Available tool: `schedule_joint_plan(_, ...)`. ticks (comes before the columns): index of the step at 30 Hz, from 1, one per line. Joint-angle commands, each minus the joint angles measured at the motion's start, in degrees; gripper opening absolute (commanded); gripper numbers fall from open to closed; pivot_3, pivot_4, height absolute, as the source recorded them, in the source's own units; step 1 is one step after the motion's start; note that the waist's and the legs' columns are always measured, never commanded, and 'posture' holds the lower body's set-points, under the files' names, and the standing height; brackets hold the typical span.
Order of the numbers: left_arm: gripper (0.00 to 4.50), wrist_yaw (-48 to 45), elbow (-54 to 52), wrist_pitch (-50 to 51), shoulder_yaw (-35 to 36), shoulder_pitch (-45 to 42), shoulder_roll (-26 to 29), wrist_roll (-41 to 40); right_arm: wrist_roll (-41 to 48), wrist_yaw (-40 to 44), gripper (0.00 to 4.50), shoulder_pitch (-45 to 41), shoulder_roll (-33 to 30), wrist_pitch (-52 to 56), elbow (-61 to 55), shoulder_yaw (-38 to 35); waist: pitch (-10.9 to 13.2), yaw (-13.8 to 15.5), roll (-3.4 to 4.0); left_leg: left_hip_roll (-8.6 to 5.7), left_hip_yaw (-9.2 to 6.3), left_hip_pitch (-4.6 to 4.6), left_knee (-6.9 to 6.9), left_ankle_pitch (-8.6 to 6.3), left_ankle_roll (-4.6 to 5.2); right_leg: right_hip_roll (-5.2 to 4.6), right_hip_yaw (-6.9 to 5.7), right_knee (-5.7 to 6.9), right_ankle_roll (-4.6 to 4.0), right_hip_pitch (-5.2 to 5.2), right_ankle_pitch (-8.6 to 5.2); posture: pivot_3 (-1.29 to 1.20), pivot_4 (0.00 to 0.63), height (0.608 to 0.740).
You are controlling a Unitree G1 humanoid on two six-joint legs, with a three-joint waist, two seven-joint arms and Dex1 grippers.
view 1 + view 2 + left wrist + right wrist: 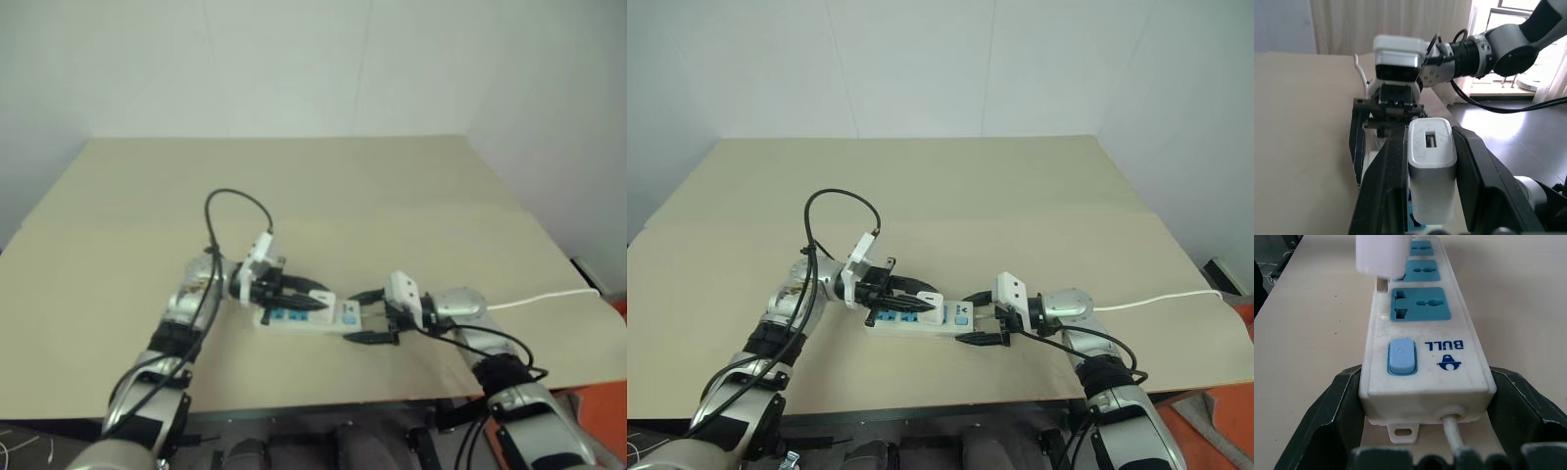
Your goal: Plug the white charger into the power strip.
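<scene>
My left pincer (1425, 161) is clamped on the white charger (1431, 169), fingers on its two long flat sides, so the smooth, hard plastic block sits square and I judge it light but liable to slip or twist if pushed off-axis; the charger hangs just above the power strip (1422, 340), its metal prongs close over the edge of the socket (1421, 304) nearest the switch (1401, 355), not yet seated; my right pincer (1425, 431) stands wide around the switch end of the strip, one finger on each side, bracing it on the worktop (392, 186); I judge the strip rigid yet light enough to slide, hence the brace; the cord (544, 296) trails off to the right.
</scene>
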Motion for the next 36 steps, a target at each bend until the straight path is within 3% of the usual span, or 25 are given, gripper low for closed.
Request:
schedule_joint_plan(1,0.99,-0.34,1.55,-2.11,0.82,-1.99,-0.72,0.17,-1.55,-0.50,3.41,1.12,0.48,0.95,-1.03,1.30,0.00,-0.01,0.00,0.00,0.00,0.00,0.00,0.00,0.00,0.00,0.00,0.00,0.00,0.00,0.00,0.00,0.150,0.740)
schedule_joint_plan(18,0.99,-0.73,9.53,-5.91,-1.68,-5.83,-0.88,2.55,-2.14,-1.25,3.41,1.63,0.32,1.83,-2.19,1.16,0.00,-0.25,0.00,-0.01,0.00,0.00,-0.03,0.00,0.00,0.01,0.01,-0.04,0.02,0.01,-0.01,0.00,0.150,0.740)
schedule_joint_plan(27,0.99,-0.73,7.89,-4.05,-5.75,-5.29,1.21,0.34,-2.45,-1.59,3.41,1.73,0.67,1.58,-1.96,1.36,-0.02,-0.44,0.00,-0.01,-0.01,0.02,-0.05,0.00,0.00,0.01,0.01,-0.04,0.02,0.02,-0.02,0.00,0.150,0.740)
schedule_joint_plan(36,0.99,-0.43,8.83,-7.56,-4.18,-3.83,-0.02,2.10,-2.43,-1.70,3.41,2.10,0.69,1.33,-2.29,1.35,-0.02,-0.64,0.00,-0.01,-0.01,0.00,-0.10,0.00,0.00,0.01,0.02,-0.06,0.01,-0.02,-0.03,0.00,0.150,0.740)
